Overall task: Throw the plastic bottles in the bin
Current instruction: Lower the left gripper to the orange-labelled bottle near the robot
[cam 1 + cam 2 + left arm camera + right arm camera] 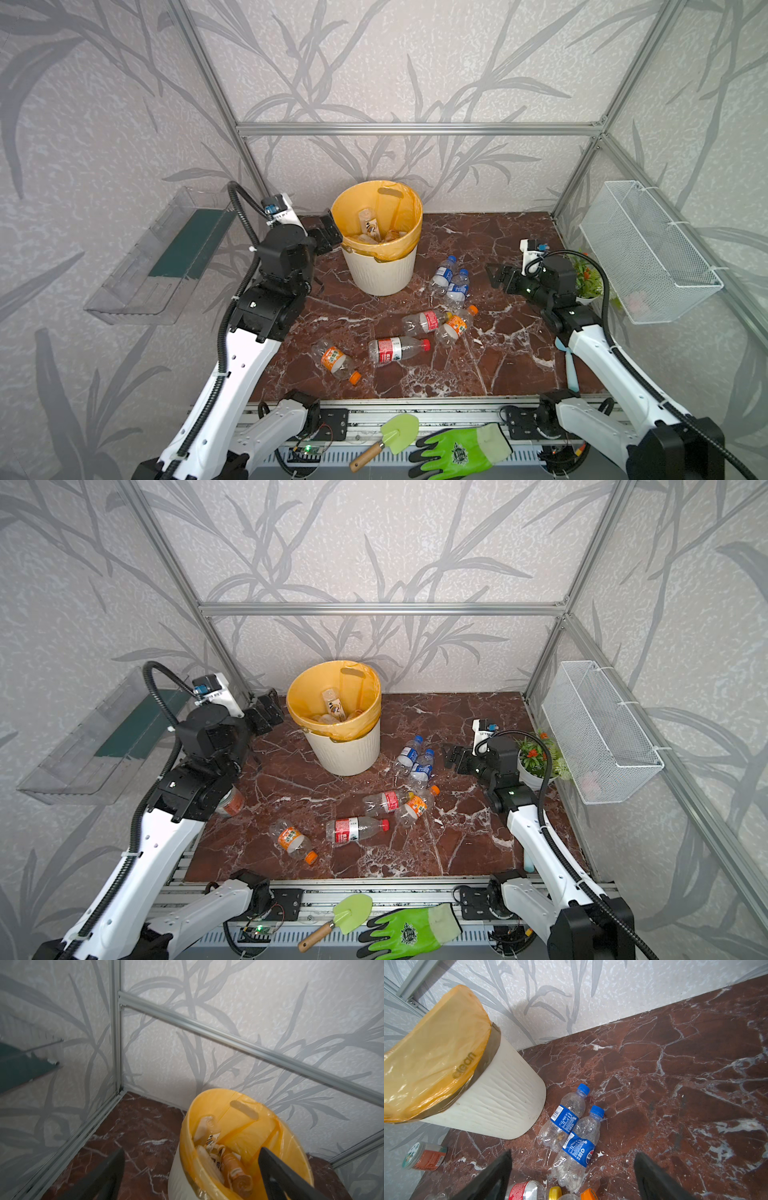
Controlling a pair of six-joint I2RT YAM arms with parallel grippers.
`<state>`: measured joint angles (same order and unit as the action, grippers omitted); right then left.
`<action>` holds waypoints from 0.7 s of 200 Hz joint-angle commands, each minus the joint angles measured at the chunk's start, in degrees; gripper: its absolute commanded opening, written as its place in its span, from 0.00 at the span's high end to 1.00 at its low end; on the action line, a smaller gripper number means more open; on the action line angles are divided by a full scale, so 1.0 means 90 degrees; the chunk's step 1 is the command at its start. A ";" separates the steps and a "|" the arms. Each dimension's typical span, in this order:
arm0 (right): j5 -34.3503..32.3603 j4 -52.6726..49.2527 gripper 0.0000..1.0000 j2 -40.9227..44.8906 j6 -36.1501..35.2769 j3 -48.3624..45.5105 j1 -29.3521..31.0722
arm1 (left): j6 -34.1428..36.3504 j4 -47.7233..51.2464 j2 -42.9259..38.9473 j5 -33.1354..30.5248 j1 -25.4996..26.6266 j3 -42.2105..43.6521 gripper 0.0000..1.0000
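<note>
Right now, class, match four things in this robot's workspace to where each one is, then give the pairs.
1. cream ribbed plastic bin with orange liner
2. two clear blue-capped plastic bottles
3. bright green work glove
4. white wire mesh basket

a. hanging at the far right
b. lying just right of the bin
c. lying at the front edge
d. standing at the back

Pairs: 1-d, 2-b, 3-c, 4-a

1. Red-brown marble tabletop [511, 245].
2. The bin [380, 272] stands just beside the left gripper [335, 231].
3. Two blue-labelled bottles [444, 275] lie just ahead of the right gripper [491, 276].
4. Four red- and orange-labelled bottles [395, 350] lie nearer the front than both grippers.
</note>
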<state>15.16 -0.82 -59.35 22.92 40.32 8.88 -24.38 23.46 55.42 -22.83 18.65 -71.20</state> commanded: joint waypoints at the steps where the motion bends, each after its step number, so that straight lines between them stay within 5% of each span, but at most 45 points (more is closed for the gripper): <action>1: 0.0059 0.0279 0.08 -0.0178 0.0147 -0.0091 -0.0004 | -0.1051 0.1029 -0.0528 -0.0553 0.0048 0.0247 0.01; 63: -0.0082 0.0533 0.07 -0.0456 0.0276 -0.0233 -0.0007 | -0.3286 0.3556 -0.1159 -0.1491 0.0909 0.0901 0.01; 140: -0.0120 0.0435 0.07 -0.0656 0.0257 -0.0168 -0.0006 | -0.6158 0.4556 -0.1519 -0.0909 0.2096 0.2571 0.01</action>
<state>14.85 2.68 -65.08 25.21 38.44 8.88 -68.40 59.37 42.35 -31.46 34.79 -51.40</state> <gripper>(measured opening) 0.932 0.991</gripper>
